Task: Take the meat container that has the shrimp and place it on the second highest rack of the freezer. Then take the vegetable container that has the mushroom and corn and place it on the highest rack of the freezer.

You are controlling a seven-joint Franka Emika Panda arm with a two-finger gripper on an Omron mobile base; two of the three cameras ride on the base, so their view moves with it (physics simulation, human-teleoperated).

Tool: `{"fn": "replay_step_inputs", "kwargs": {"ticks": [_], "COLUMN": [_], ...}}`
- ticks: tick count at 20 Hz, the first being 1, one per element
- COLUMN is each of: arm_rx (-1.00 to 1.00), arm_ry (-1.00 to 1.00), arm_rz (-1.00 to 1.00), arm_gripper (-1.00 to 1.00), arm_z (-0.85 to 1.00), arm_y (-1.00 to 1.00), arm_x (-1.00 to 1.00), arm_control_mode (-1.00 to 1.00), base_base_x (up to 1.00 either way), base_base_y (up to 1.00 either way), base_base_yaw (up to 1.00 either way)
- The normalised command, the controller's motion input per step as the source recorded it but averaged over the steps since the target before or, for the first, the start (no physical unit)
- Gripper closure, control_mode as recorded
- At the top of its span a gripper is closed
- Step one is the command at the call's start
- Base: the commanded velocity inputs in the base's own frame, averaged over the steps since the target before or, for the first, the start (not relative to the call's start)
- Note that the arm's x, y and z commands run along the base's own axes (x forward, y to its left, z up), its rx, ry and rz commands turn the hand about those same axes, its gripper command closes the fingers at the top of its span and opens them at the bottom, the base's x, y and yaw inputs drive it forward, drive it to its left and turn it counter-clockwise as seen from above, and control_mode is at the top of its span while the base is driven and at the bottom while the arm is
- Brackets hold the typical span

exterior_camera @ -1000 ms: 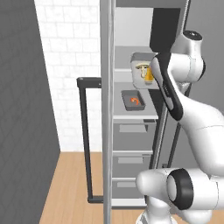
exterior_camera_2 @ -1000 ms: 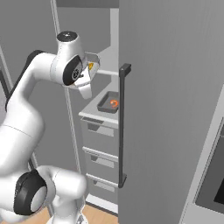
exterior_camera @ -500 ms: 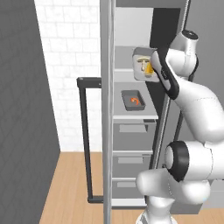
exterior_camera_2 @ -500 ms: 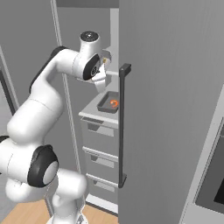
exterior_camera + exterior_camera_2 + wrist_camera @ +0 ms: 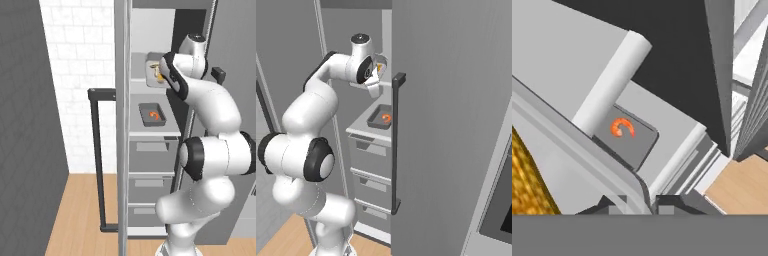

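Vegetable container (image 5: 557,150) with yellow corn (image 5: 527,180) is pinched by its rim in the narrow gripper (image 5: 639,202); meat container (image 5: 152,114) with shrimp (image 5: 623,127) lies flat on the rack below it.

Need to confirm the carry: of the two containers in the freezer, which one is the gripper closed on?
The vegetable container, light-walled with yellow corn inside, up at the higher rack in the gripper. The shrimp container is the dark tray on the shelf below.
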Motion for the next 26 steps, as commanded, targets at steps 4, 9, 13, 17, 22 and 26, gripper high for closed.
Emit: {"fn": "replay_step_inputs", "kwargs": {"ticks": [4,9,13,17,22,26], "arm_rx": [-0.11,-0.07,0.00,0.00,0.03,0.02], "arm_ry": [0.04,0.00,0.00,0.00,-0.03,-0.03], "arm_rz": [-0.03,-0.03,0.00,0.00,-0.04,-0.10], "arm_gripper": [1.00,1.00,1.00,1.00,1.00,1.00], "arm_z": [-0.34,-0.11,0.00,0.04,0.21,0.08], "arm_y": [0.00,0.00,0.00,-0.02,0.00,-0.02], "arm_x": [0.56,0.62,0.72,0.54,0.00,0.13], "arm_control_mode": [-1.00,-1.00,-1.00,-1.00,-1.00,-1.00], "base_base_x": [0.00,0.00,0.00,0.00,0.00,0.00], "base_base_y": [0.00,0.00,0.00,0.00,0.00,0.00], "base_base_yaw": [0.00,0.00,0.00,0.00,0.00,0.00]}}
